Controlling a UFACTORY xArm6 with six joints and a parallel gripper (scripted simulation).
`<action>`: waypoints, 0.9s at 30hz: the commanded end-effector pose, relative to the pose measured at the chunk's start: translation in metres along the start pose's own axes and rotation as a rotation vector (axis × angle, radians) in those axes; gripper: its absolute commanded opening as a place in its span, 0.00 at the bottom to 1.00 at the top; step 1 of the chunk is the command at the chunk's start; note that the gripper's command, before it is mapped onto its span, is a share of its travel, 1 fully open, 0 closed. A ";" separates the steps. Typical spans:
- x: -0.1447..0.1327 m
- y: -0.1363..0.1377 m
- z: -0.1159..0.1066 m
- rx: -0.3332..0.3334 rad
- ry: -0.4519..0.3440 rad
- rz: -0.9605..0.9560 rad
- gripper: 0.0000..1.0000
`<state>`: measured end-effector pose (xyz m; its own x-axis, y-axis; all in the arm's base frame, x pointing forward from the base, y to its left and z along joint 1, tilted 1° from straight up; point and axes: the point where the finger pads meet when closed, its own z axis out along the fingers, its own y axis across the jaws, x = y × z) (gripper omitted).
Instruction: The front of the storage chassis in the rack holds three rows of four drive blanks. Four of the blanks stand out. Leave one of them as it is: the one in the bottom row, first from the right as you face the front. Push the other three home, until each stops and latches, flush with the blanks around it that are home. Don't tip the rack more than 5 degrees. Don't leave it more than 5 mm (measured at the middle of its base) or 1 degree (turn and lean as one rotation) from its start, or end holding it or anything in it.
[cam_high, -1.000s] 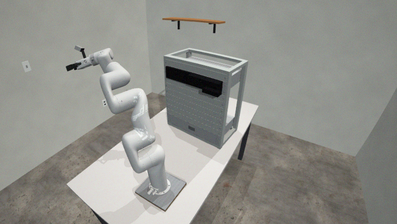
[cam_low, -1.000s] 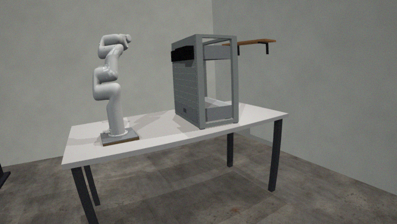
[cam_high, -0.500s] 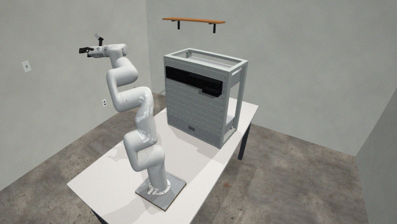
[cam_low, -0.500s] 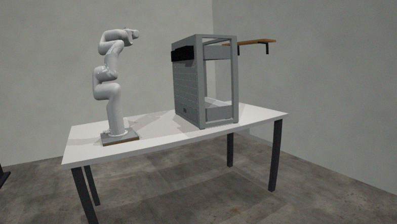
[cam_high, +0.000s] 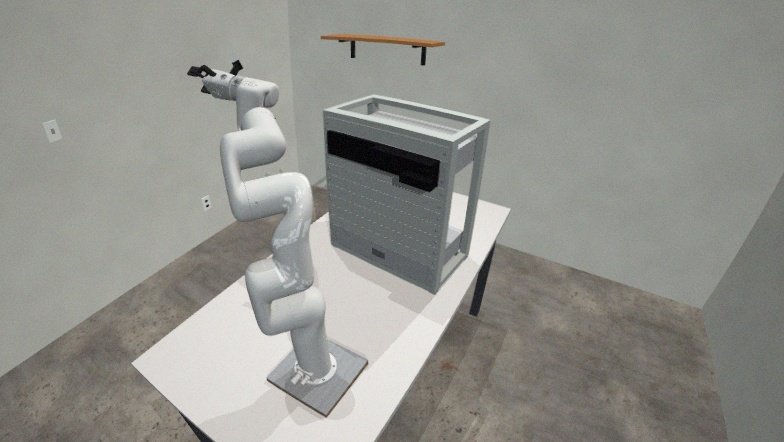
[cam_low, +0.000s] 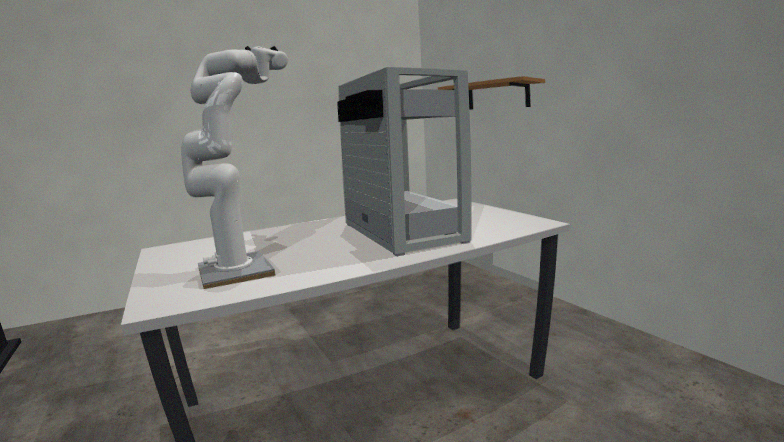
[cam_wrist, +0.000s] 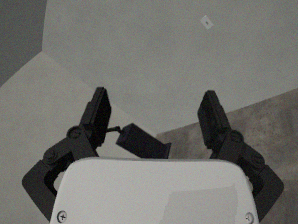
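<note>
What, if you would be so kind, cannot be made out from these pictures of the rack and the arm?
- Single drive blanks: top view, the storage chassis is one dark band, too small to tell rows or which stand out.
- Chassis front: exterior view, the rack is side-on, so only a black edge shows.
- Hand: wrist view faces wall and floor; the rack is out of frame.

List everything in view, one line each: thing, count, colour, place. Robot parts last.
Table: one, white top with dark legs, on the floor.
Rack: one, grey, standing at the table's far end.
Chassis: one, black, high in the rack's front; single blanks too small to tell apart.
Shelf: one, brown, on the wall behind the rack.
Wall plates: two, white, on the left wall.
Base plate: one, grey, at the table's near end.
Arm: one, white, on the base plate.
End effector: one, black, open, empty, raised, pointing away from the rack.
</note>
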<state>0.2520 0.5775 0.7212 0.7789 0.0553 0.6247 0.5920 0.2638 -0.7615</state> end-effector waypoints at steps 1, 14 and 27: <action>0.032 -0.007 -0.034 -0.009 0.115 0.099 1.00; 0.090 -0.016 -0.119 0.010 0.373 0.345 1.00; 0.130 -0.027 -0.234 0.103 0.682 0.643 1.00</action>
<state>0.3754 0.3886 0.7800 0.9479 -0.3144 -0.0512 0.0857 0.4066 -0.9096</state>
